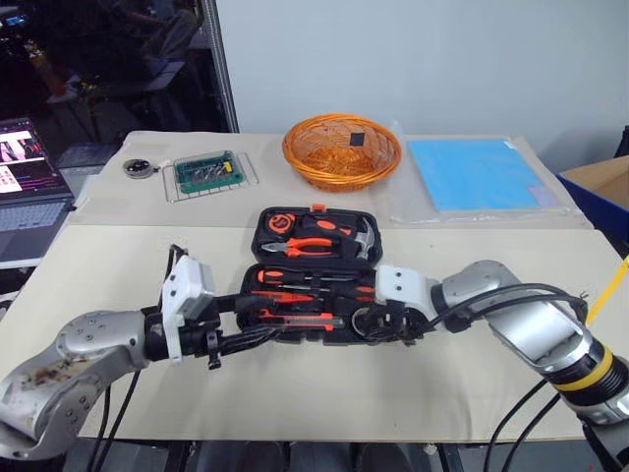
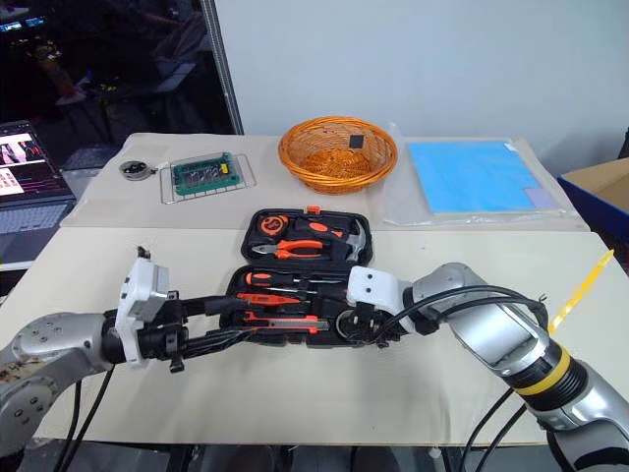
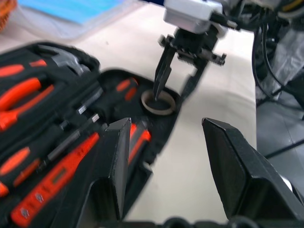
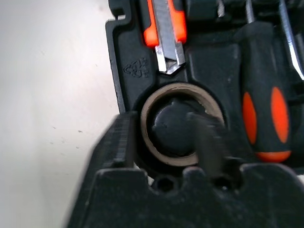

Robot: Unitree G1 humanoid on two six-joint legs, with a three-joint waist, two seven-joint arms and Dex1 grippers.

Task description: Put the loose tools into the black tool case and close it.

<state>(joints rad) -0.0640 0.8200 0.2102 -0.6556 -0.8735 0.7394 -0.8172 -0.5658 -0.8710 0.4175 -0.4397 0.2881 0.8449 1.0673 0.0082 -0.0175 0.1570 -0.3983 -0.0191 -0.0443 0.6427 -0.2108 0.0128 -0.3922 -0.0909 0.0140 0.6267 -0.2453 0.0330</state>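
We see the black tool case (image 1: pixel 313 275) lying open mid-table, screwdrivers (image 1: pixel 295 295) and utility knife (image 1: pixel 295 317) already bedded. Our right claw (image 3: pixel 176 78), fingers spread and released, straddles the tape roll (image 4: pixel 180 124) seated in its recess at the case's 4 o'clock corner. Left claw (image 3: pixel 166 161) gapes empty at 8 o'clock, likely ready for the lid.

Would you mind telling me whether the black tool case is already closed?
No, the black tool case lies open on the table, with the tape roll and screwdrivers showing in its recesses.
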